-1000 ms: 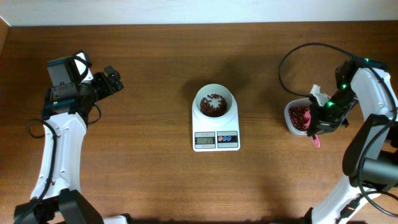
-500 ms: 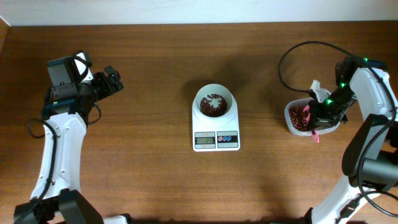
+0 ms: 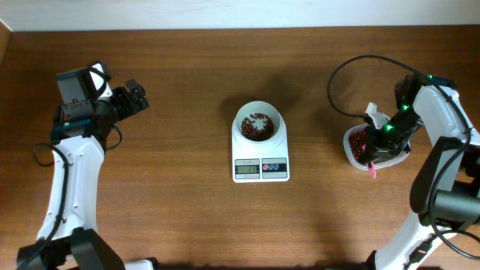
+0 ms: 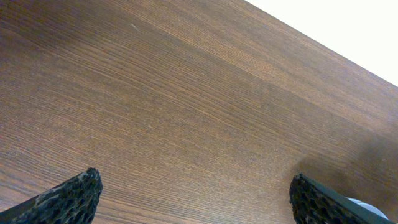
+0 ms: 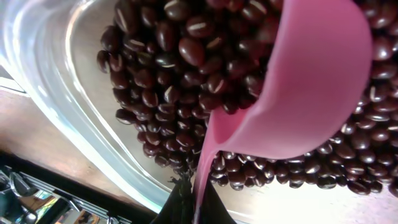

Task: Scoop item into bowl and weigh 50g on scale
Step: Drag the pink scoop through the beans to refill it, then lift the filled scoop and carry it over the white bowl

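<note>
Two heaps of beans (image 3: 257,126) can be seen from above. One small heap lies in the white bowl (image 3: 280,120). The bowl sits on the scale (image 3: 261,169), on the half toward 12 o'clock. The scale's little screen and round buttons are on its 6 o'clock edge. The scale is in the middle of the brown table (image 3: 187,210).

The other heap is in a clear tub (image 3: 346,144), well away from the scale at 3 o'clock. The right fingers (image 5: 180,202) hang over this tub. They are closed tight on the thin handle of a pink scoop (image 5: 298,81). In the right wrist view, the round cup of the scoop is down among the beans in the tub. Its outside faces the camera, so I cannot tell if beans are in it. From above, the end of the pink handle pokes out past the tub at 6 o'clock.

The left fingers (image 4: 68,199) are far from the scale, at 9 o'clock. They are wide open and hold nothing. Only bare wood shows between them.
</note>
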Tool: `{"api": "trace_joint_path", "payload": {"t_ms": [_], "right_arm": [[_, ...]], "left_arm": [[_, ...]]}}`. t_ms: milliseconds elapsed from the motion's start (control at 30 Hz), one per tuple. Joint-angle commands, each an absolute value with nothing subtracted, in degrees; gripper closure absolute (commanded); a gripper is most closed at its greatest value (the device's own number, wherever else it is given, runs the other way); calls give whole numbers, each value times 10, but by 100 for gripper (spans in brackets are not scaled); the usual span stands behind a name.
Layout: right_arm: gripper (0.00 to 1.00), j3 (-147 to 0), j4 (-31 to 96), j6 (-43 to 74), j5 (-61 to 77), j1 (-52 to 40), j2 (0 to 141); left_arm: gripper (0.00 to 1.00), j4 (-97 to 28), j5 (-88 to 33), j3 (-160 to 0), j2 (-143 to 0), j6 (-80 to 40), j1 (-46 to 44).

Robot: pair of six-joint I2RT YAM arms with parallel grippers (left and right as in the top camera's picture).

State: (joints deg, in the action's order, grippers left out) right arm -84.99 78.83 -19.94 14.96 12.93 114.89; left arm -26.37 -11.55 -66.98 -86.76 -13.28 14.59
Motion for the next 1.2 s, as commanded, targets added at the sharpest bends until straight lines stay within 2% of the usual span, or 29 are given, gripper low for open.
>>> {"api": "trace_joint_path", "payload": {"t_ms": [0, 267, 367, 633, 767, 867, 967, 1167], "right_arm": [[96, -840, 785, -221, 199, 129, 1148], [96, -840, 820, -228, 286, 194, 1148], [96, -840, 841, -269, 343, 229, 1148], [96, -839, 911, -398, 386, 300, 1148], [96, -839, 916, -411, 391, 301, 1148], [96, -839, 941, -492, 465, 300, 1148], [96, -839, 943, -508, 515, 291, 1148], [96, -839, 916, -506, 575, 191, 1148]], "left_arm": [[1, -263, -111, -678, -869, -138, 148], [1, -263, -111, -678, -869, -138, 148], [1, -263, -111, -678, -869, -138, 148], [1, -263, -111, -678, -869, -138, 148], [1, -263, -111, -678, -869, -138, 148], [1, -263, -111, -678, -869, -138, 148], [1, -263, -111, -678, -869, -138, 148], [1, -263, -111, -678, -869, -138, 148]]}}
